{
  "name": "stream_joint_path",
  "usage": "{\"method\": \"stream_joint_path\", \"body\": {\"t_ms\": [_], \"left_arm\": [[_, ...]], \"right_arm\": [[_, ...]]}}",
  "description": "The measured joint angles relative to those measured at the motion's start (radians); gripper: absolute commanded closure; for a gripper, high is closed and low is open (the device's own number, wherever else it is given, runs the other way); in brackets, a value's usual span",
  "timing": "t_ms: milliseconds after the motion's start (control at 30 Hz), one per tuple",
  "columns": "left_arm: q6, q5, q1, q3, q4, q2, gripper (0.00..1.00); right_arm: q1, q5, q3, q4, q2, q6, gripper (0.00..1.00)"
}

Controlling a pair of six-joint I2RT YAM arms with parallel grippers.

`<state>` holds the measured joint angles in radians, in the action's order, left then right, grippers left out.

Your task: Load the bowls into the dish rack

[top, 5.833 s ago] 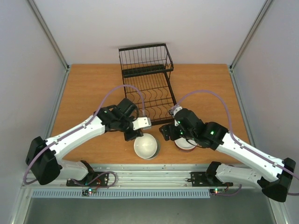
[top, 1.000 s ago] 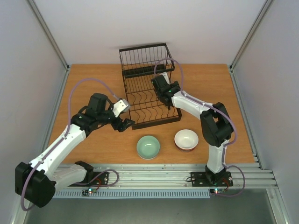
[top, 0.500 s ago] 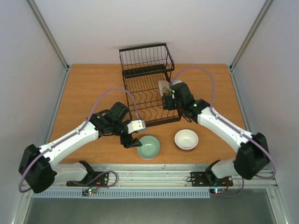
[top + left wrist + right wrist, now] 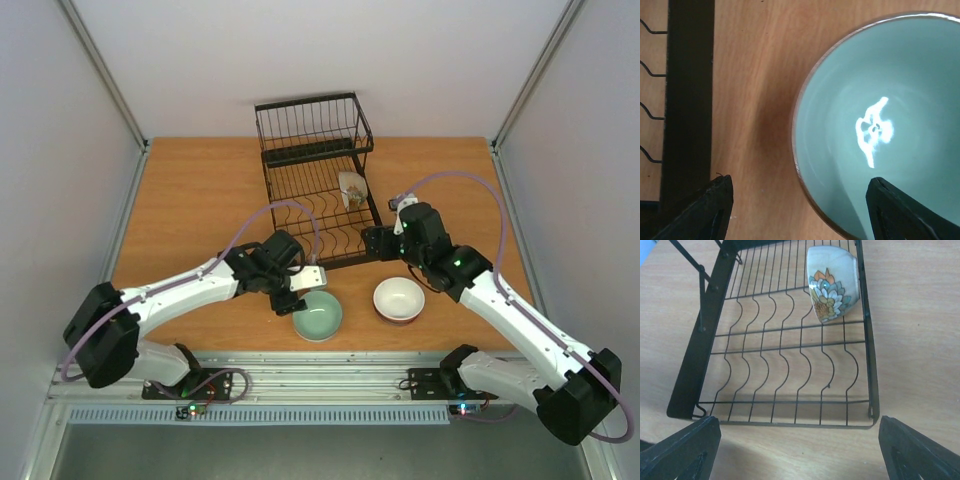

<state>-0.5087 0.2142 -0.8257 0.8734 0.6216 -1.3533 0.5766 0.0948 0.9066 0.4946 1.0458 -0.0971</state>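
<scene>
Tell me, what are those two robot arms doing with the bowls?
They are loading bowls into the black dish rack. One flowery bowl already sits on its side in the rack. The left gripper, jaws open, hangs right over the rim of the pale green bowl. The right gripper is open and empty, beside the rack's near corner. A white bowl with a dark red outside waits on the table.

Lab test cell: white panel walls, aluminium framing.
</scene>
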Motion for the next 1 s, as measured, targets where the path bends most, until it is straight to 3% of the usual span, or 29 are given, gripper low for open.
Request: {"method": "stream_joint_path", "body": {"t_ms": [367,567,800,1000], "left_arm": [[0.008,-0.042,-0.002,0.014,-0.028,-0.063,0.30],[0.016,-0.039,-0.002,0.017,-0.028,-0.067,0.51],[0.023,-0.029,-0.002,0.017,-0.027,-0.068,0.62],[0.023,-0.008,-0.002,0.017,-0.024,-0.073,0.79]], "right_arm": [[0.000,-0.004,-0.033,0.014,0.004,0.014,0.13],[0.000,-0.006,-0.034,0.014,0.021,0.014,0.13],[0.000,-0.006,-0.034,0.014,0.031,0.015,0.13],[0.000,-0.006,-0.034,0.014,0.031,0.016,0.13]]}}
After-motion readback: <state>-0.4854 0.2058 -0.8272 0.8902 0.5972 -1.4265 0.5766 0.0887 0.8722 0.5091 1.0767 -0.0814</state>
